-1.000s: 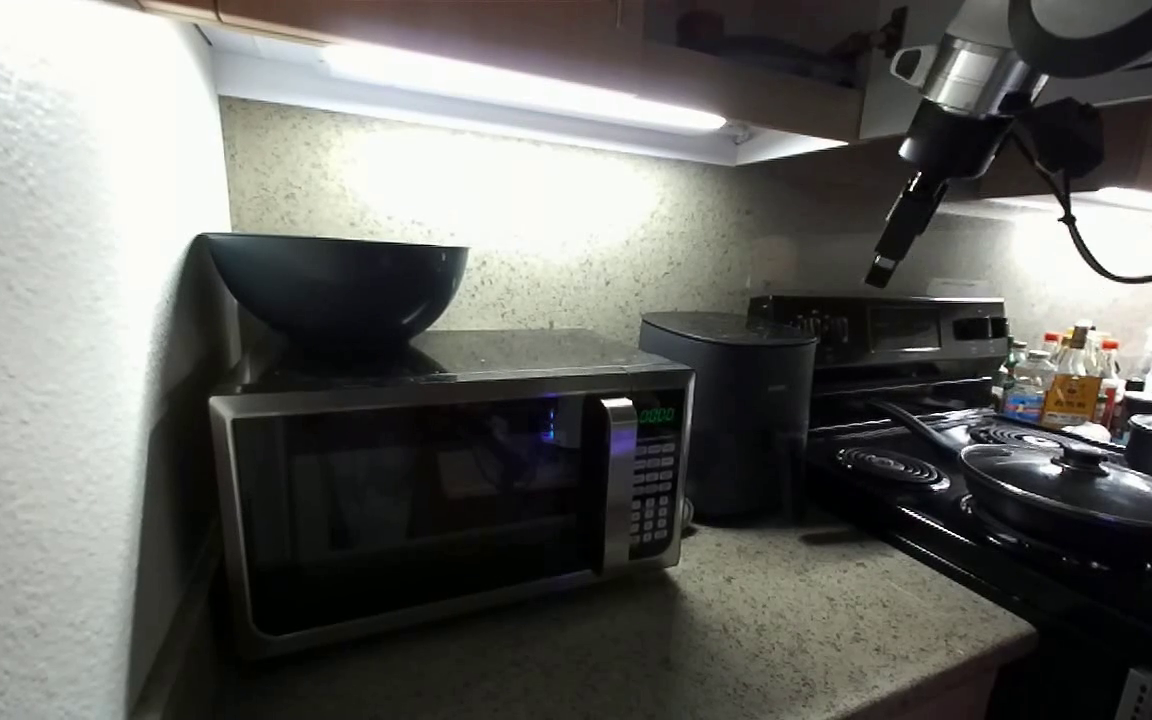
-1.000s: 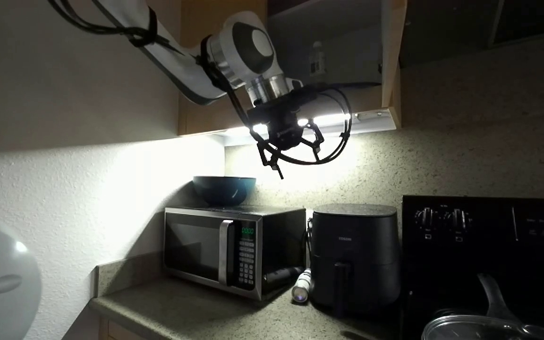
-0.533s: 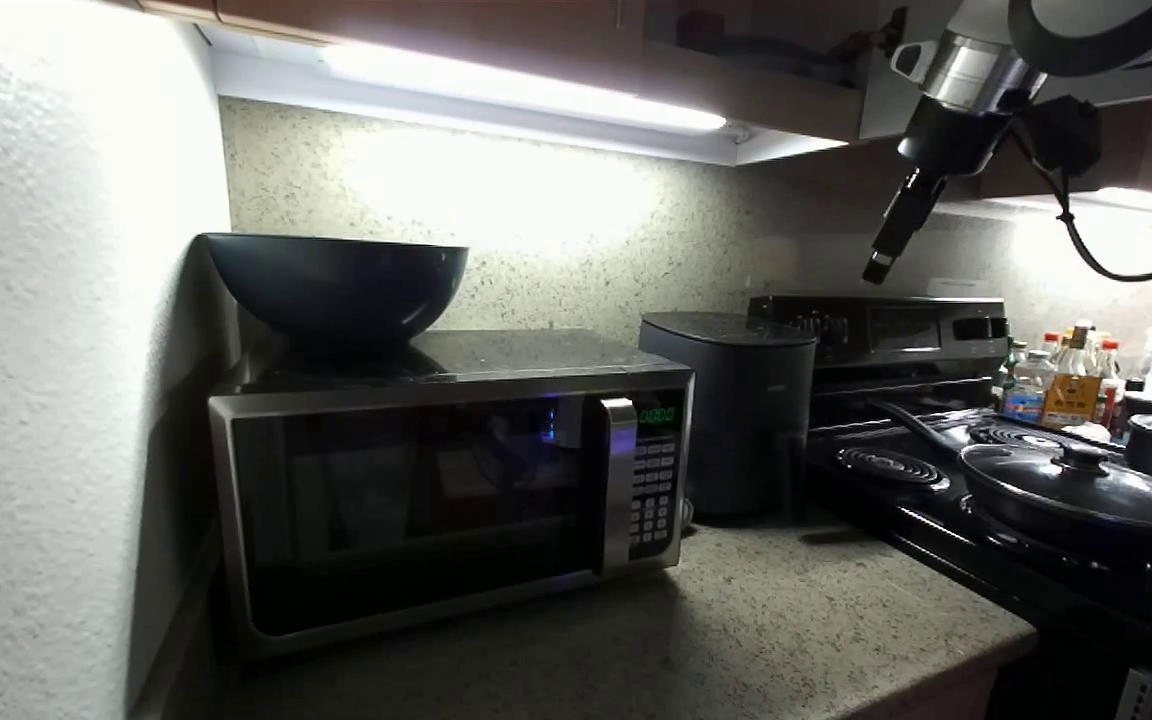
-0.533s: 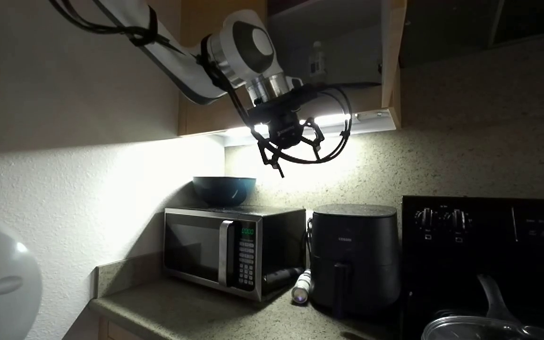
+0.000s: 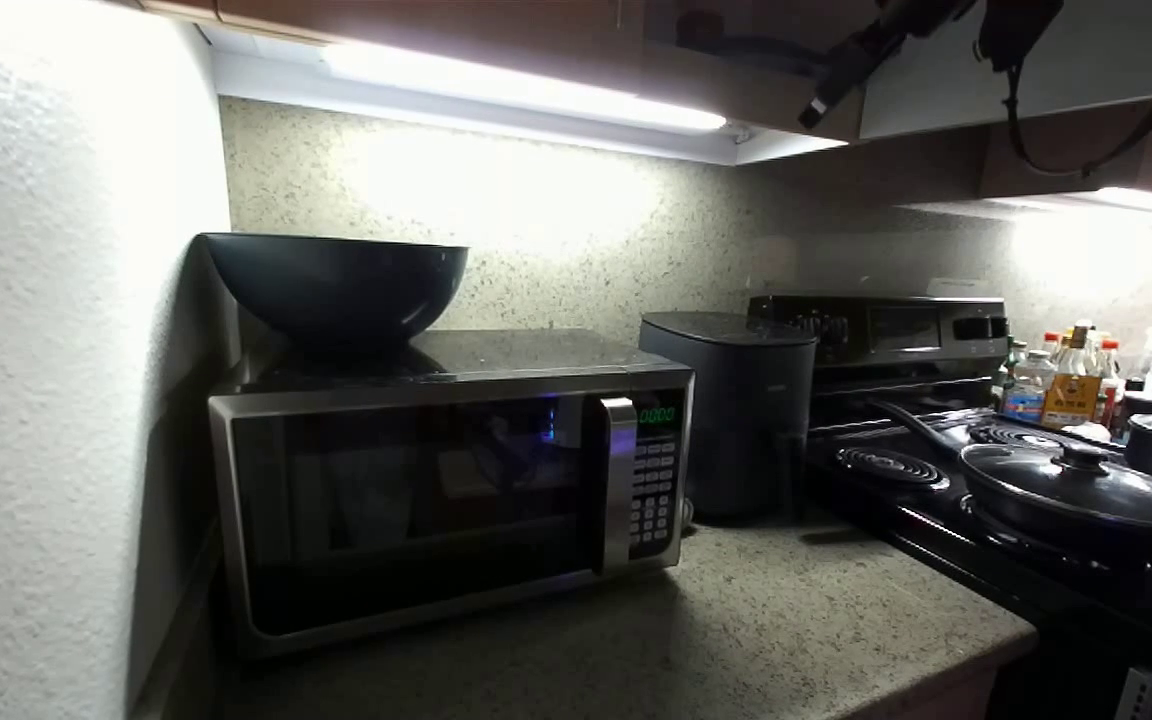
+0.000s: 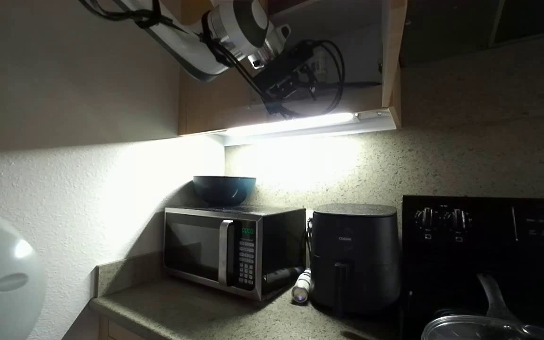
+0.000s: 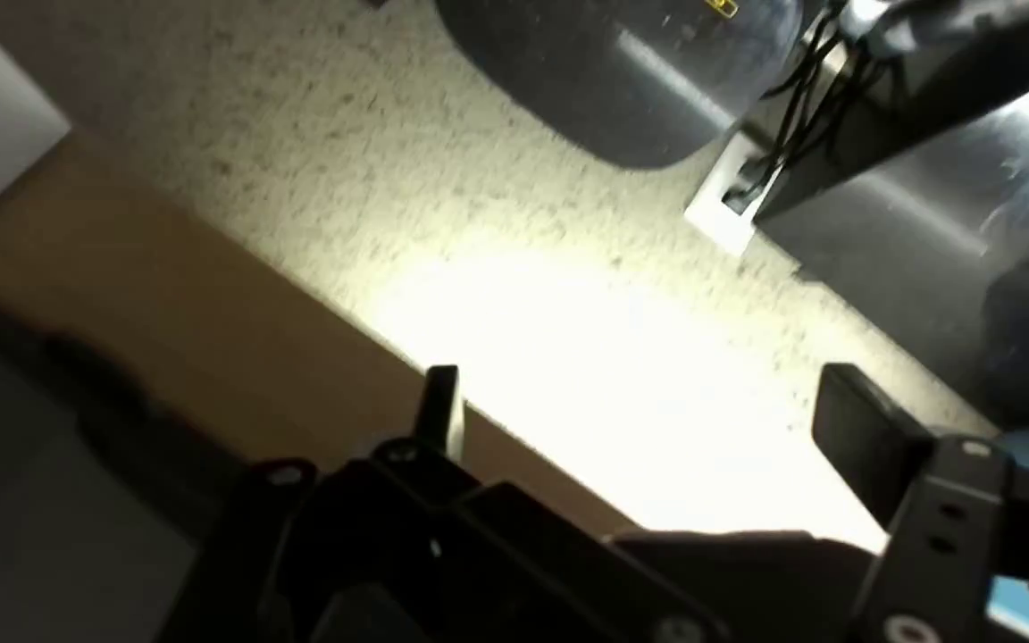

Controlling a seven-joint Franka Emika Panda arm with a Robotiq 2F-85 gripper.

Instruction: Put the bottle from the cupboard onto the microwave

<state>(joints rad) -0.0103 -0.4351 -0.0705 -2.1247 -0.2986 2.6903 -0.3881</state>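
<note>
The bottle stands inside the open cupboard, looking pale and partly hidden behind my gripper. The cupboard's lower front also shows in an exterior view and in the wrist view. The silver-and-black microwave stands on the counter below; it also shows in an exterior view and in the wrist view. My gripper is in front of the cupboard's lower edge, tilted. It also shows in an exterior view. In the wrist view its fingers are wide apart with nothing between them.
A dark blue bowl sits on the microwave's left part. A black air fryer stands to its right, with a small cylinder between them. The cupboard door stands open. The stove holds a lidded pan.
My gripper has risen from below the light strip to the level of the cupboard's lower front and tilted more. It now partly covers the bottle. The gripper stays open.
</note>
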